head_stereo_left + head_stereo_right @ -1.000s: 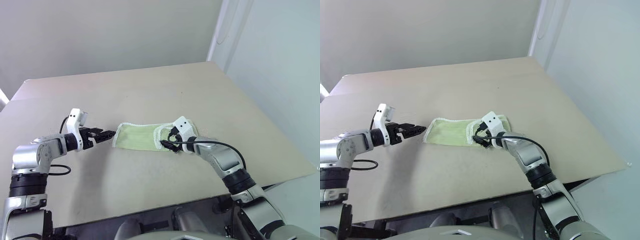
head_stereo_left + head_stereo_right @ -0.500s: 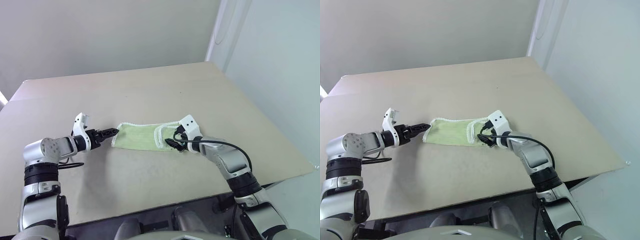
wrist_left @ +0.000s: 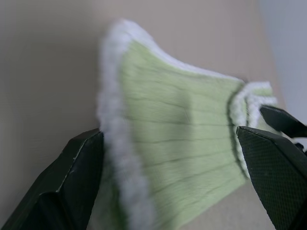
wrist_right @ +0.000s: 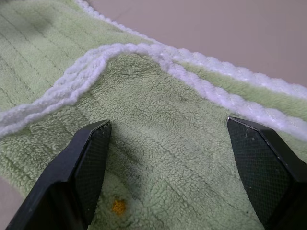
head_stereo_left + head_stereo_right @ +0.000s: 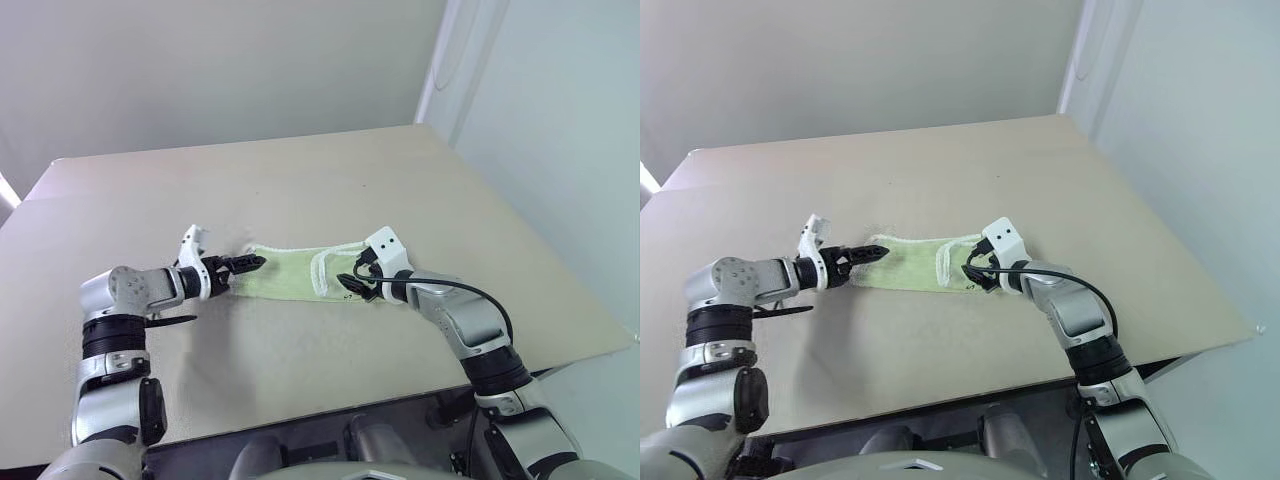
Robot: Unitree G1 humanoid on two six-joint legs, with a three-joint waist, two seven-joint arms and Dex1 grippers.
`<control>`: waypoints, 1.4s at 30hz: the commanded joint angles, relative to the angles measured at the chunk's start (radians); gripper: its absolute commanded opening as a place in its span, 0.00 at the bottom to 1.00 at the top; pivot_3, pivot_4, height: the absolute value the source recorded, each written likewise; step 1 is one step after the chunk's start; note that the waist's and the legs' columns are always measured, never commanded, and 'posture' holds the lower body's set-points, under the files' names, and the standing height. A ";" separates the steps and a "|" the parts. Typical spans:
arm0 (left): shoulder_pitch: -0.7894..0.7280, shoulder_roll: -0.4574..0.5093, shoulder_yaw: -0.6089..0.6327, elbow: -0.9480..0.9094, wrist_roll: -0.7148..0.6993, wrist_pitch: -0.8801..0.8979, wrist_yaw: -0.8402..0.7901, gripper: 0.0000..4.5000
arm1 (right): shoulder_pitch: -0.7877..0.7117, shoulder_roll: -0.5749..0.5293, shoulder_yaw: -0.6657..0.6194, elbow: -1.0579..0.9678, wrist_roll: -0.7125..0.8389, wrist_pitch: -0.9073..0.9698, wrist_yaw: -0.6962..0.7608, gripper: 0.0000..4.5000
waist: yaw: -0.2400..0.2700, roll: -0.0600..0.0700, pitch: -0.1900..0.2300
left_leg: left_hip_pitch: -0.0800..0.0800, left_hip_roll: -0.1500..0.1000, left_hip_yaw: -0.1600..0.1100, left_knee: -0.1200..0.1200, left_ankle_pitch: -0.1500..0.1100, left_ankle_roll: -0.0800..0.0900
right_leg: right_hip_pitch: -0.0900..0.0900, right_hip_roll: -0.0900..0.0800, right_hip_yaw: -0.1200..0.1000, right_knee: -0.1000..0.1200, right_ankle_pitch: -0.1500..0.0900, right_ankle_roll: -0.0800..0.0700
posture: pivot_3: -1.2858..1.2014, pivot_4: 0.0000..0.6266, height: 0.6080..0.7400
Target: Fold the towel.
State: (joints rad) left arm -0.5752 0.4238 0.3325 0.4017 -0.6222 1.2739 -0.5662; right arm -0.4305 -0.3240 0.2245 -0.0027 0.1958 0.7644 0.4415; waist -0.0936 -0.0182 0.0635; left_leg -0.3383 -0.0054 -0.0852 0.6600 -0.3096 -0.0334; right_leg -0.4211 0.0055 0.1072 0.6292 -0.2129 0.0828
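A plain grey wall backs a broad tan table (image 5: 300, 180), bare apart from the work in the middle of it.

On the left, the left gripper (image 5: 248, 263) reaches in low over the tabletop, its two black fingers spread wide and holding nothing. In the left wrist view they straddle the short white-edged left end of the towel (image 3: 182, 139), one fingertip just beside that edging; whether it actually touches the cloth is hard to say from these angles.

The towel (image 5: 295, 273) lies flat near the middle of the table as a long narrow strip, light green with white edging, already doubled lengthwise by the look of it. Towards its right end a white-edged flap is turned back over the green.

On the right, the right gripper (image 5: 352, 284) rests over that turned-back end, jaws also parted and empty, with terry pile between the fingers in the right wrist view and a small orange fleck (image 4: 118, 206) in the pile near one finger.

The cloth is soft, light and limp: it will sag and drag rather than hold a shape, and its pile should grip the pads well. The stitched white edging at each short end looks the firmest place to pinch, taking all layers together so the under-layer does not slide out as an end is carried over.
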 commanded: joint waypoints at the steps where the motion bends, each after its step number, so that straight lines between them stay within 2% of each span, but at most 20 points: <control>1: -0.004 -0.013 -0.022 -0.008 -0.012 0.029 -0.003 1.00 | 0.001 -0.003 -0.029 -0.059 -0.007 0.005 -0.010 0.89 | 0.000 0.000 0.000 | 0.000 0.000 0.000 0.000 0.000 0.000 | 0.000 0.000 0.000 0.000 0.000 0.000 | 0.52 0.00 1.00; 4: -0.011 -0.002 -0.020 0.002 -0.006 0.020 -0.006 1.00 | 0.009 -0.002 -0.031 -0.069 -0.010 0.011 -0.013 0.89 | -0.001 0.000 0.000 | 0.000 0.000 0.000 0.000 0.000 0.000 | 0.000 0.000 0.000 0.000 -0.001 -0.001 | 0.52 0.00 1.00; 7: -0.016 0.007 -0.015 0.007 0.001 0.005 -0.002 0.88 | 0.013 0.000 -0.027 -0.068 -0.015 0.008 -0.016 0.90 | -0.002 0.000 0.000 | 0.000 0.000 0.000 0.000 0.000 0.000 | 0.000 0.000 0.000 0.000 -0.001 -0.001 | 0.52 0.00 1.00; 14: -0.015 0.005 0.003 0.004 -0.006 -0.008 0.010 0.35 | 0.014 0.010 -0.021 -0.060 -0.026 -0.002 -0.019 0.90 | -0.004 0.000 0.000 | 0.000 0.000 0.000 0.000 0.000 0.000 | 0.000 0.000 0.000 0.000 -0.001 -0.001 | 0.52 0.00 1.00; 18: -0.009 0.003 0.010 -0.021 -0.020 -0.002 0.008 0.01 | 0.010 0.008 -0.024 -0.054 -0.030 -0.007 -0.016 0.90 | -0.004 0.000 0.000 | 0.000 0.000 0.000 0.000 0.000 0.000 | 0.000 0.000 0.000 0.000 -0.001 -0.001 | 0.52 0.00 1.00; 25: -0.004 0.066 0.028 -0.046 -0.028 0.017 -0.012 0.01 | 0.010 -0.005 -0.045 -0.079 -0.006 -0.018 0.018 0.90 | -0.007 0.000 0.000 | 0.000 0.000 0.000 0.000 0.000 0.000 | -0.001 0.000 0.000 0.000 -0.001 -0.002 | 0.52 0.00 1.00; 28: 0.016 0.130 0.024 -0.095 -0.047 0.044 -0.043 0.15 | 0.028 -0.016 -0.058 -0.129 0.029 -0.020 0.062 0.90 | -0.009 0.000 0.001 | -0.001 0.000 0.000 -0.001 0.000 0.000 | -0.002 0.000 0.000 0.000 -0.001 -0.001 | 0.52 0.00 1.00; 33: 0.047 0.266 0.020 -0.143 -0.067 0.070 -0.116 0.56 | 0.070 -0.044 -0.096 -0.239 0.104 -0.007 0.142 0.90 | -0.009 0.000 0.001 | 0.000 0.000 0.000 -0.004 0.000 0.000 | -0.003 0.001 0.000 -0.001 -0.002 -0.002 | 0.52 0.00 1.00; 38: 0.032 0.358 -0.018 -0.081 -0.037 0.029 -0.178 0.95 | 0.098 -0.077 -0.133 -0.289 0.147 0.000 0.169 0.90 | -0.006 0.000 0.001 | 0.000 0.000 0.000 -0.006 0.000 0.000 | -0.003 0.001 0.000 -0.002 -0.002 -0.003 | 0.52 0.00 1.00; 39: 0.020 0.357 -0.022 -0.056 -0.034 0.022 -0.184 0.99 | 0.099 -0.080 -0.136 -0.280 0.144 -0.002 0.163 0.90 | -0.005 0.000 0.001 | 0.000 0.000 0.000 -0.006 0.000 0.000 | -0.003 0.001 0.000 -0.002 -0.002 -0.003 | 0.52 0.00 1.00; 42: 0.008 0.319 -0.050 -0.023 -0.025 0.010 -0.185 0.99 | 0.095 -0.078 -0.136 -0.258 0.130 -0.010 0.142 0.90 | -0.003 0.000 0.001 | 0.000 0.000 0.000 -0.007 0.000 0.000 | -0.003 0.000 0.000 -0.002 -0.002 -0.003 | 0.52 0.00 1.00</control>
State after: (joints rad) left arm -0.5415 0.7600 0.3000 0.3768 -0.6485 1.2985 -0.7398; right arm -0.3215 -0.4035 0.1078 -0.2495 0.3272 0.7701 0.5939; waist -0.0962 -0.0183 0.0649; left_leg -0.3384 -0.0050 -0.0850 0.6534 -0.3095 -0.0336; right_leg -0.4245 0.0059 0.1071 0.6266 -0.2154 0.0796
